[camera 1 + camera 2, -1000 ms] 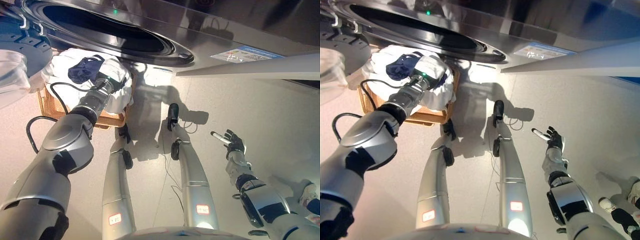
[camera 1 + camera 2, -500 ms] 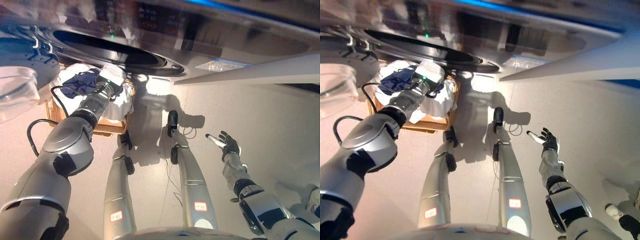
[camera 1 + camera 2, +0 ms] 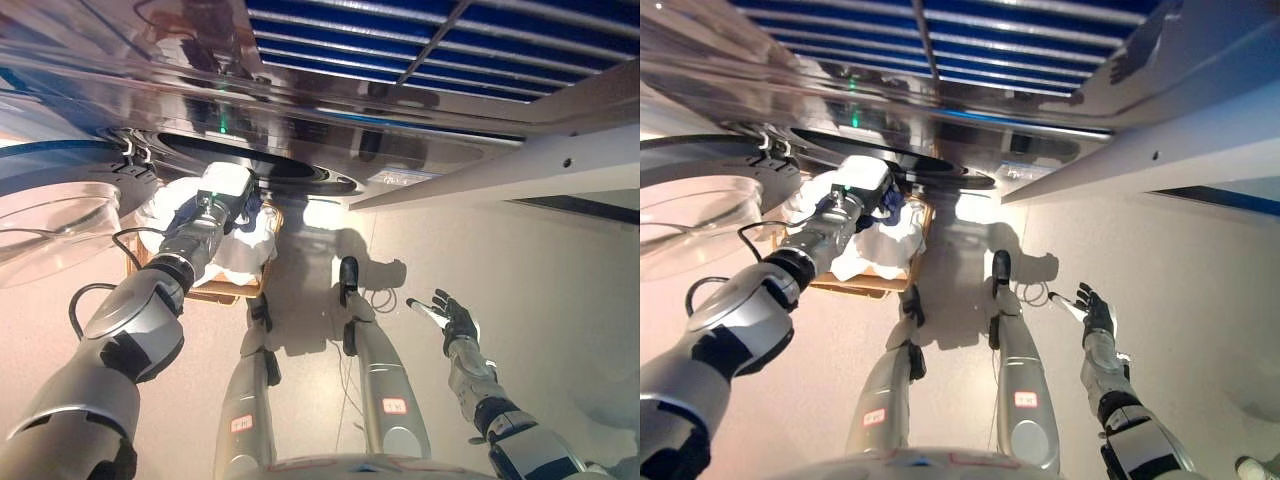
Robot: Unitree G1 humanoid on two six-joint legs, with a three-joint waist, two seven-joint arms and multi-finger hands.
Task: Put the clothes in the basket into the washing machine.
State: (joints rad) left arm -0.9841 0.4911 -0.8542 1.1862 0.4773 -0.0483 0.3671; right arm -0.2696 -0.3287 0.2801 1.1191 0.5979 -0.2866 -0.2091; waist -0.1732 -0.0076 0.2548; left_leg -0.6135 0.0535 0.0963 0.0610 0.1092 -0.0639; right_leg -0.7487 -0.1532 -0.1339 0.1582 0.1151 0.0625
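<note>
Reaching toward 11 o'clock, the left hand (image 3: 883, 203) sits over the wicker basket (image 3: 875, 282) of white clothes (image 3: 878, 250), just below the washing machine (image 3: 250, 170) opening; whether its fingers grip the dark blue garment (image 3: 894, 207) I cannot tell. At 4 o'clock, the right hand (image 3: 455, 320) hovers with fingers spread, empty.

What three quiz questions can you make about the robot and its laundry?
1. True or false: the right hand is holding a piece of clothing.
2. Where does the basket sit? A) on top of the washing machine B) on the floor below its open door C) inside the drum
3. Which colour makes up most of the clothes piled in the basket?

Key: 1 false, it is open over bare floor. 2 B. 3 white, with a bit of dark blue by the left hand.
</note>
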